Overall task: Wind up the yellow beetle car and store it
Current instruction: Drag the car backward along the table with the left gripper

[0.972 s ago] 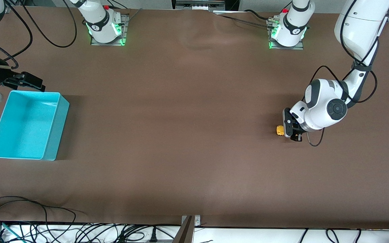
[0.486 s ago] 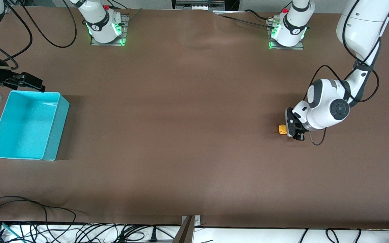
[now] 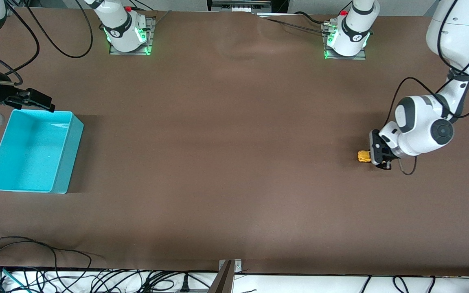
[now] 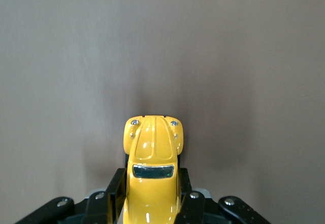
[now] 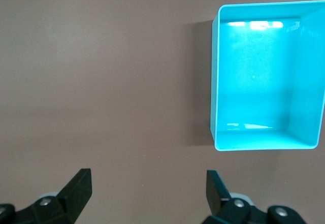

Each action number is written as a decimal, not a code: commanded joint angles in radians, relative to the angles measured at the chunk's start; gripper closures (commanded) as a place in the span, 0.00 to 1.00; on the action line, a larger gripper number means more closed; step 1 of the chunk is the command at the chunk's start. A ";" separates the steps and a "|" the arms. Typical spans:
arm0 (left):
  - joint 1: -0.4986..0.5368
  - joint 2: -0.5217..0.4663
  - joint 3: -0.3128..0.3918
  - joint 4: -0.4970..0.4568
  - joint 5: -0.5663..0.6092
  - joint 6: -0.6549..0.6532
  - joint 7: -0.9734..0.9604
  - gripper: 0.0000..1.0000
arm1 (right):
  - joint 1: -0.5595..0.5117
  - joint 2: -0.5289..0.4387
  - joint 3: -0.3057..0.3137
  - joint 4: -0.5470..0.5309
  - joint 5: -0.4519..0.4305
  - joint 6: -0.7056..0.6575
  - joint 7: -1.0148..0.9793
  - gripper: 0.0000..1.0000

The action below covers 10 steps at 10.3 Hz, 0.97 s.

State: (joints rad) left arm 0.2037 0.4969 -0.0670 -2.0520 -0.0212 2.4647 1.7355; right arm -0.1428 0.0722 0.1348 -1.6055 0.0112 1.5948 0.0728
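The yellow beetle car is at the left arm's end of the table, down at the brown tabletop. My left gripper is shut on its sides. In the left wrist view the car sticks out nose first from between the black fingers of the left gripper. My right gripper is open and empty, up over the table beside the turquoise bin. In the right wrist view the right gripper has only bare table between its fingers, and the bin is empty.
The two arm bases stand at the table's edge farthest from the front camera. Loose cables lie along the edge nearest it. The brown table mat stretches between the bin and the car.
My left gripper has slid the car along the table toward the left arm's end, still shut on it. The right arm has barely moved.
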 commanded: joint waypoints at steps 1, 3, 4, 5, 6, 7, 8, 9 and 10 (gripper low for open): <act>0.071 0.065 0.009 -0.005 0.023 0.007 0.091 1.00 | -0.009 0.014 0.005 0.030 0.000 -0.007 -0.004 0.00; 0.104 0.066 0.010 0.001 0.021 0.007 0.139 1.00 | -0.009 0.014 0.006 0.029 0.000 0.004 -0.004 0.00; 0.117 0.066 0.010 0.003 0.021 0.007 0.141 1.00 | -0.009 0.014 0.006 0.030 0.000 0.004 -0.004 0.00; 0.117 0.069 0.010 0.012 0.021 0.007 0.141 1.00 | -0.009 0.018 0.006 0.030 0.000 0.004 -0.004 0.00; 0.120 0.069 0.015 0.012 0.021 0.007 0.141 1.00 | -0.009 0.026 0.006 0.030 0.000 0.005 -0.002 0.00; 0.122 0.069 0.021 0.013 0.021 0.008 0.141 1.00 | -0.009 0.034 0.006 0.030 0.000 0.010 -0.002 0.00; 0.122 0.068 0.021 0.013 0.021 0.008 0.141 1.00 | -0.008 0.034 0.006 0.030 0.000 0.011 -0.002 0.00; 0.122 0.066 0.021 0.013 0.021 0.008 0.141 0.97 | -0.008 0.035 0.006 0.030 0.000 0.011 -0.002 0.00; 0.122 0.065 0.021 0.015 0.021 0.008 0.141 0.96 | -0.008 0.035 0.006 0.032 0.001 0.014 -0.002 0.00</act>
State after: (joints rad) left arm 0.3116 0.5089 -0.0581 -2.0328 -0.0212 2.4713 1.8515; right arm -0.1433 0.0963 0.1346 -1.6029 0.0112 1.6124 0.0728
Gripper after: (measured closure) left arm 0.555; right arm 0.000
